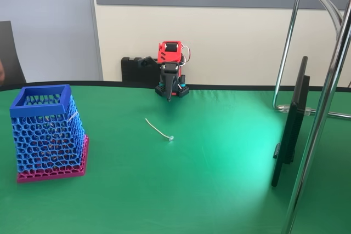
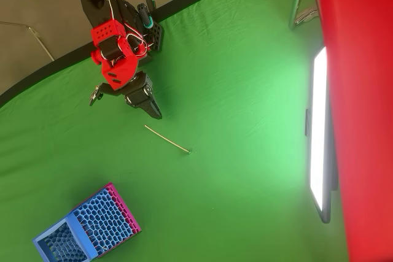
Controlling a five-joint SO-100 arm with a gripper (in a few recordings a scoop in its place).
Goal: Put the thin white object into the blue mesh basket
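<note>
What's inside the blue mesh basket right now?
Nothing visible inside the blue mesh basket; the lattice hides part of its bottom in both views. The thin white object lies on the green table, apart from basket and gripper.

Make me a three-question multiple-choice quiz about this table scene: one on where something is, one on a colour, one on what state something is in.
1. Where does the strand lie?
A. inside the basket
B. on the green cloth between arm and basket
C. in the gripper

2. What colour is the basket's base plate?
A. magenta
B. yellow
C. black

3. What is the gripper holding?
A. the strand
B. the basket
C. nothing

Answers:
1 B: in the overhead view the strand lies flat on the cloth, apart from the gripper and the basket.
2 A: a magenta plate shows under the blue lattice in both views.
3 C: the gripper points down near the arm's base, with nothing between its fingers.
</note>
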